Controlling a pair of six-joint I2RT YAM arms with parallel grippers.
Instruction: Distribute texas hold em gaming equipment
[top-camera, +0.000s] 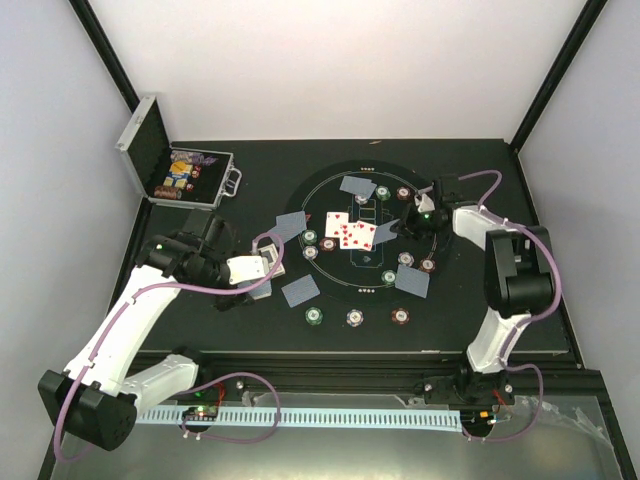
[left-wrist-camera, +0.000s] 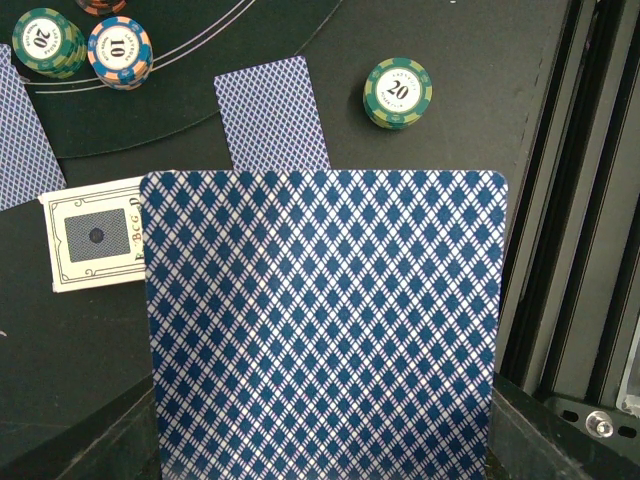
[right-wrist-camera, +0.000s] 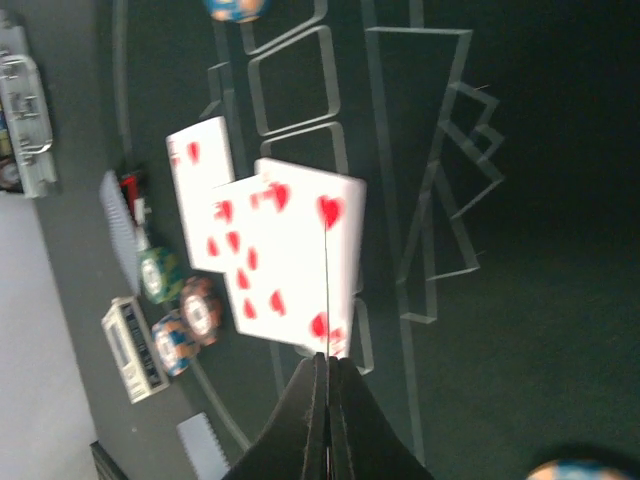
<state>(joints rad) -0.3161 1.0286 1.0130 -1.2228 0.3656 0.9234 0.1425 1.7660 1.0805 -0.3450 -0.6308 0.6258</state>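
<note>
Three face-up red cards (top-camera: 350, 232) lie at the middle of the round black mat (top-camera: 340, 300), with face-down blue-backed cards (top-camera: 300, 290) and chip stacks (top-camera: 355, 318) around its rim. My left gripper (top-camera: 262, 268) hovers off the mat's left side. It is shut on a blue-backed card (left-wrist-camera: 325, 320) that fills the left wrist view and hides the fingers. My right gripper (right-wrist-camera: 326, 358) is shut on a card seen edge-on (right-wrist-camera: 326, 280), just above the face-up cards (right-wrist-camera: 285, 250). In the top view this gripper (top-camera: 405, 222) is at the mat's right.
The open silver case (top-camera: 175, 165) with chips inside stands at the back left. Below my left gripper lie a white card box (left-wrist-camera: 95, 235), a face-down card (left-wrist-camera: 272, 110) and a green 20 chip (left-wrist-camera: 398, 92). The table's front rail (left-wrist-camera: 570, 200) runs at its right.
</note>
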